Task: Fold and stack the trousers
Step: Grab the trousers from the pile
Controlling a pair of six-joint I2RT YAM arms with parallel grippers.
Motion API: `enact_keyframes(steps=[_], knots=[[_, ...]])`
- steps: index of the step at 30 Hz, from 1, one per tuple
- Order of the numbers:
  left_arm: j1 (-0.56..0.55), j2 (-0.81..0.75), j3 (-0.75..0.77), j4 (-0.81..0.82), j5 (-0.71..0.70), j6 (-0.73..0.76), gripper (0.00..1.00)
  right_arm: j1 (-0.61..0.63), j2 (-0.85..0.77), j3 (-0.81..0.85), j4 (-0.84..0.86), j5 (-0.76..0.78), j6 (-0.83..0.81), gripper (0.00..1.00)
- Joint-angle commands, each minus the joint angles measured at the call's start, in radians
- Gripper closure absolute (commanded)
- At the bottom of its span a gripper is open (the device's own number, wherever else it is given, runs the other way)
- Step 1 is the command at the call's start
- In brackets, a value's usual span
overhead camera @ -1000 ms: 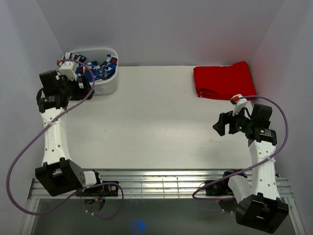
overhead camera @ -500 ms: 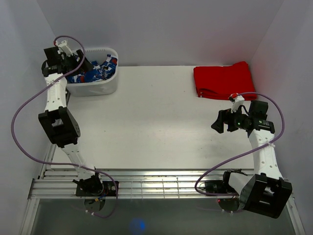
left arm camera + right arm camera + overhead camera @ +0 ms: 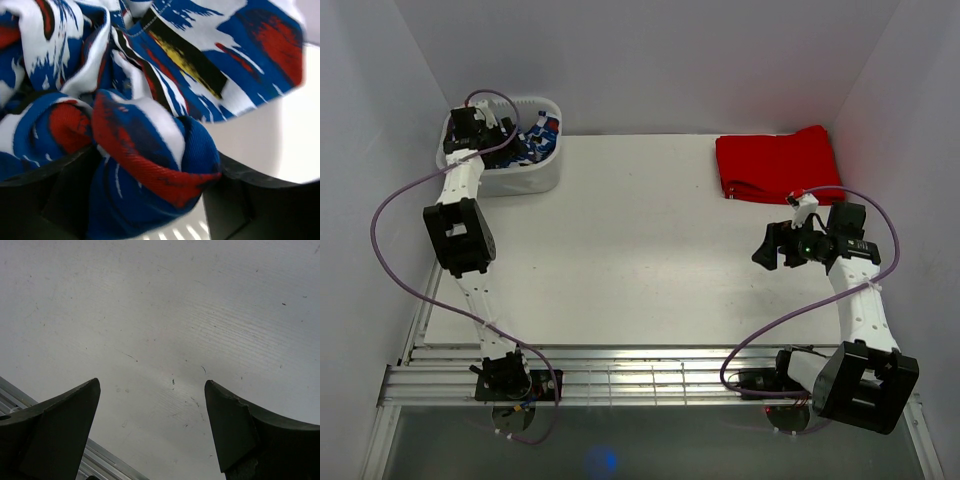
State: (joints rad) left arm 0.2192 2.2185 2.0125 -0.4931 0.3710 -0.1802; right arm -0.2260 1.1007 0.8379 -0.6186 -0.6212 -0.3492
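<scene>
The trousers [image 3: 532,143], in a blue, white and red print with black and yellow streaks, lie crumpled in a white basket [image 3: 525,180] at the table's far left. My left gripper [image 3: 498,140] reaches down into the basket. In the left wrist view a bunched fold of the trousers [image 3: 150,145] fills the gap of the left gripper [image 3: 155,162]. Its jaws stand wide apart around the fold. My right gripper [image 3: 767,250] is open and empty, held over bare table on the right. The right wrist view shows it [image 3: 151,385] with only table surface between the fingers.
A plain red folded garment [image 3: 775,165] lies at the far right of the table. Grey walls close in the back and both sides. A metal rail [image 3: 650,375] runs along the near edge, also at the lower left of the right wrist view [image 3: 107,460].
My left arm has stretched out and moved its gripper from the basket's left rim into the basket, onto the trousers. The right gripper has barely moved.
</scene>
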Motion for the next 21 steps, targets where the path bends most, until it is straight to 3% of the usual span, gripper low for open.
enact_keyframes(steps=[1,3,5,7,8,10,12,13,18,21], knots=[[-0.018,0.069,0.089,-0.010,-0.099,0.013,0.21,-0.001,0.002,0.055,0.023,0.008,-0.005,0.10],[-0.029,0.084,0.107,0.002,-0.135,0.028,0.36,-0.001,0.005,0.066,0.016,0.015,-0.007,0.10],[-0.030,0.113,0.153,0.002,-0.069,0.042,0.71,0.001,0.004,0.073,0.008,0.026,-0.014,0.10],[-0.030,0.107,0.222,0.042,-0.009,0.045,1.00,-0.001,0.001,0.075,0.008,0.032,-0.017,0.10],[-0.029,0.090,0.248,0.091,0.015,0.029,1.00,0.001,0.001,0.076,0.011,0.032,-0.017,0.10],[-0.029,0.025,0.240,0.354,0.099,-0.004,1.00,-0.001,-0.002,0.082,0.017,0.029,-0.008,0.10],[-0.037,-0.099,0.086,0.749,0.202,-0.092,1.00,0.001,-0.024,0.084,0.014,0.041,-0.011,0.10],[-0.055,-0.159,0.071,0.974,0.181,-0.113,1.00,0.001,-0.036,0.082,0.013,0.052,-0.014,0.10],[-0.122,-0.099,0.498,1.151,0.048,-0.212,1.00,0.001,-0.079,0.067,0.011,0.063,-0.017,0.10],[-0.175,-0.161,0.540,1.209,0.058,-0.203,1.00,0.001,-0.102,0.056,0.026,0.066,-0.017,0.10]])
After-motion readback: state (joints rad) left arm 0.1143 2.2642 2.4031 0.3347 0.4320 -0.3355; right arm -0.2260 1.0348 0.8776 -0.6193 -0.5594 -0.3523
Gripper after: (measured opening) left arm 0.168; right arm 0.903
